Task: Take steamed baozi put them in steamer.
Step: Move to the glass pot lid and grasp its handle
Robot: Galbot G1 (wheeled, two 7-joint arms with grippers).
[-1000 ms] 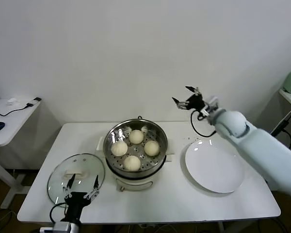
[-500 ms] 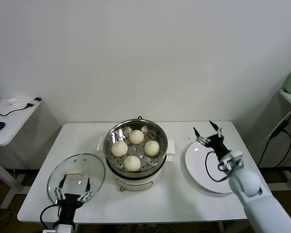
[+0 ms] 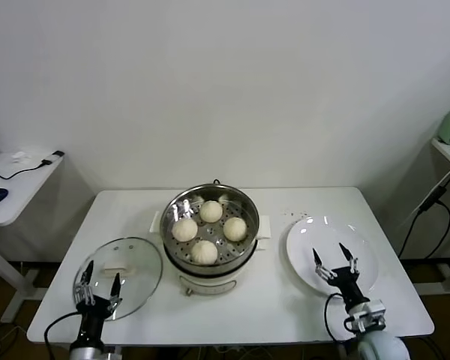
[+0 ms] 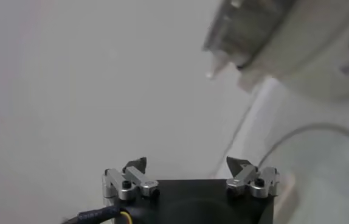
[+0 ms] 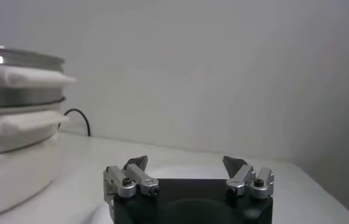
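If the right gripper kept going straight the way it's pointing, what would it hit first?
Probably nothing on the table: the open right gripper points across the white plate toward the back wall, with the steamer off to one side. Depth is unclear.

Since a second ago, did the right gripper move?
Yes. The right gripper, open, dropped from high behind the flat white plate to low over the plate's near part.

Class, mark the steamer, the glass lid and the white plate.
steamer (image 3: pixel 210 196): head view, far steel rim.
glass lid (image 3: pixel 139 259): head view, bare glass.
white plate (image 3: pixel 315 232): head view, bare surface.
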